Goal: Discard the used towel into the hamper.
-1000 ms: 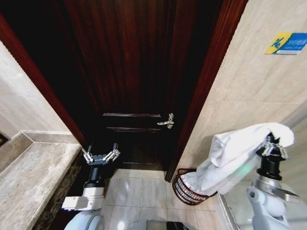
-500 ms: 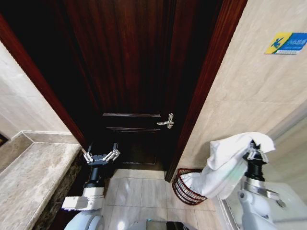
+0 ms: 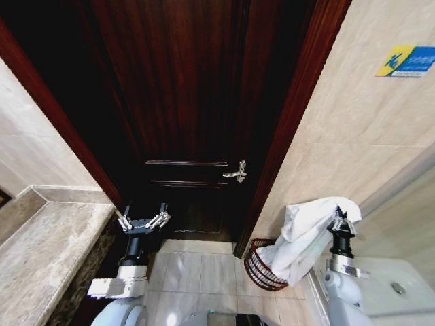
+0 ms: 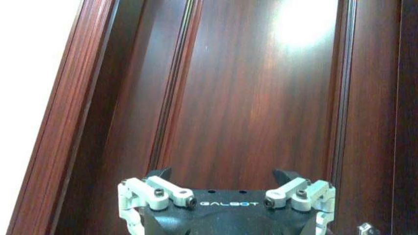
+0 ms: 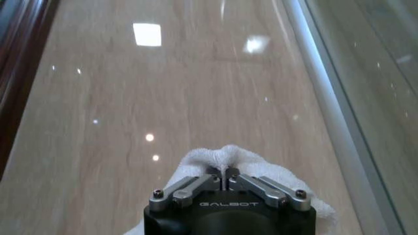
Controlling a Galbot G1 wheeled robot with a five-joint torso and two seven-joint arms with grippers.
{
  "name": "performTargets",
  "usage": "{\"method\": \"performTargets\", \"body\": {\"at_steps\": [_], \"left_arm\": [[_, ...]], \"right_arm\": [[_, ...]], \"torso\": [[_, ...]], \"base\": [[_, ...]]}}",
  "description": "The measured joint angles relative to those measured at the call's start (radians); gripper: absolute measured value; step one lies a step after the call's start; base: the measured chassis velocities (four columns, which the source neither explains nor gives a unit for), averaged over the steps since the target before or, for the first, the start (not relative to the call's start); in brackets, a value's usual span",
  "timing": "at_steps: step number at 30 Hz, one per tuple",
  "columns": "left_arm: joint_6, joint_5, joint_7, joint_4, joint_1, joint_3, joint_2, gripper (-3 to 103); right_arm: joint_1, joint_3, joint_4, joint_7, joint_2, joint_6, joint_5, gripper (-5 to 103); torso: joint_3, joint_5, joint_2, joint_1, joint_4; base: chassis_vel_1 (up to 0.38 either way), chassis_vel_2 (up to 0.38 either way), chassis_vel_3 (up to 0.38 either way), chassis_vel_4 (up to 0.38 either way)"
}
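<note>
The right end effector [image 3: 342, 223] was clamped shut on the white towel [image 3: 304, 239], which draped down into the hamper [image 3: 255, 268] by the right wall, while the left end effector [image 3: 143, 220] waited open near the door [image 3: 183, 102].

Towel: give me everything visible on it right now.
The towel is white terry-looking cloth, bunched and draped. The right gripper is shut on a fold at its top, near the tiled wall; the right wrist view shows the cloth pinched between the closed fingers. The rest hangs down towards the robot's left, its lower end over the hamper and hiding part of the rim. Whether it touches the hamper is unclear.
</note>
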Motion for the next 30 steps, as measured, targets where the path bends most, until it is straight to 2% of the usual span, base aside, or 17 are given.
{"method": "performTargets", "body": {"at_steps": [10,30], "left_arm": [[0.000,0.000,0.000,0.000,0.000,0.000,0.000,100],[0.000,0.000,0.000,0.000,0.000,0.000,0.000,100]], "right_arm": [[0.019,-0.023,-0.149,-0.049,0.000,0.000,0.023,2],[0.062,-0.062,-0.385,-0.074,0.001,-0.001,0.060,2]], "torso": [[0.000,0.0000,0.000,0.000,0.0000],[0.000,-0.0002,0.000,0.000,-0.0001]], "base": [[0.000,0.000,0.000,0.000],[0.000,0.000,0.000,0.000]]}}
